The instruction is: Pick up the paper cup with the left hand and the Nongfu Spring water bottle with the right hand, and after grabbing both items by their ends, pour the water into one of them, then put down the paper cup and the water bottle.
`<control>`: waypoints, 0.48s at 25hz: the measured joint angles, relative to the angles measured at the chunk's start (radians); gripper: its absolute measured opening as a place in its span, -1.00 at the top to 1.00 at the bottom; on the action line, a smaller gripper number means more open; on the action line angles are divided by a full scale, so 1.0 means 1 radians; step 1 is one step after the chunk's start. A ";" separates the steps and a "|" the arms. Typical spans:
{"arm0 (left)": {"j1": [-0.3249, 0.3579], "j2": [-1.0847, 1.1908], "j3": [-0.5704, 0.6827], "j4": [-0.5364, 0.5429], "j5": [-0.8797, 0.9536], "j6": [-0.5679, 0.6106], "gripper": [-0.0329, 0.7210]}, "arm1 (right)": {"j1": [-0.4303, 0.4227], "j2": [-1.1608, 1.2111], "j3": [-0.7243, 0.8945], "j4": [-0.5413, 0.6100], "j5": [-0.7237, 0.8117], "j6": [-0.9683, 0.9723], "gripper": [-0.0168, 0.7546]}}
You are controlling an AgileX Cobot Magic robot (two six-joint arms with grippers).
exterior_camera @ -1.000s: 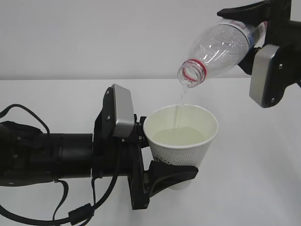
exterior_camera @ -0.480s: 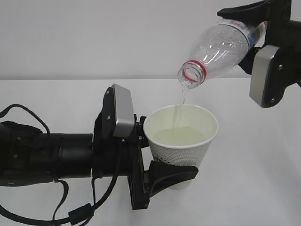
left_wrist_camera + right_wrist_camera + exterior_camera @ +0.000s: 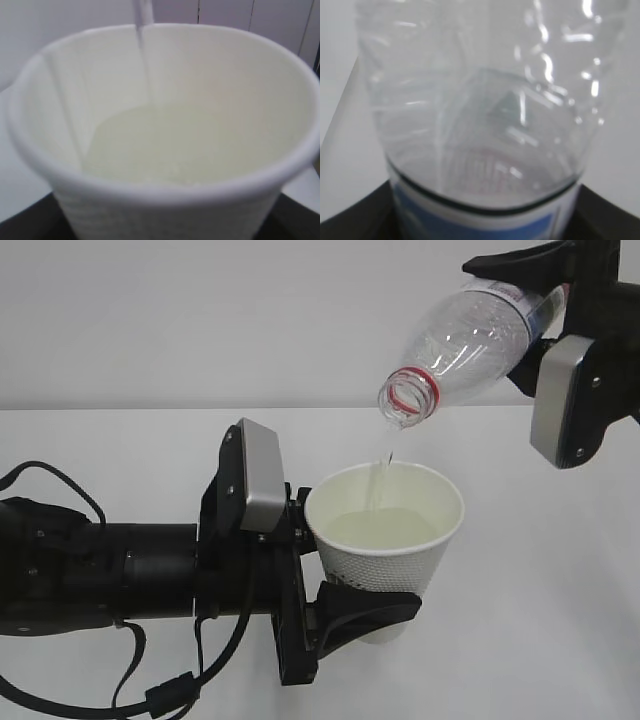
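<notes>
The white paper cup (image 3: 382, 572) is held upright above the table, with my left gripper (image 3: 365, 592) shut on its lower end. One black finger (image 3: 372, 606) wraps the front of the cup. Water (image 3: 386, 530) fills it roughly halfway. Up at the right, my right gripper (image 3: 530, 315) is shut on the labelled end of the clear water bottle (image 3: 465, 340). The bottle tilts down to the left, its red-ringed mouth (image 3: 408, 397) above the cup. A thin trickle (image 3: 378, 480) falls into the cup. The left wrist view is filled by the cup (image 3: 165, 202) and water (image 3: 165, 145), the right wrist view by the bottle (image 3: 480, 100).
A white table (image 3: 560, 620) runs under both arms, with a plain white wall behind. Loose black cables (image 3: 130, 680) hang below the left arm at the lower left. The right arm's grey plate (image 3: 562, 400) hangs to the right of the bottle mouth.
The stream from the bottle mouth has thinned and broken; only a short trickle remains just above the cup. Neither arm, cup nor bottle has moved.
</notes>
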 joint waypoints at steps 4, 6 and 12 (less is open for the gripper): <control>0.000 0.000 0.000 0.000 0.000 0.000 -0.50 | 0.000 0.000 0.000 0.000 0.000 -0.002 -0.28; 0.000 0.000 0.000 0.000 0.000 0.000 -0.50 | 0.000 0.000 0.000 0.001 0.000 -0.004 -0.28; 0.000 0.000 0.000 0.000 0.002 0.000 -0.50 | 0.000 0.000 0.000 0.003 -0.001 -0.004 -0.28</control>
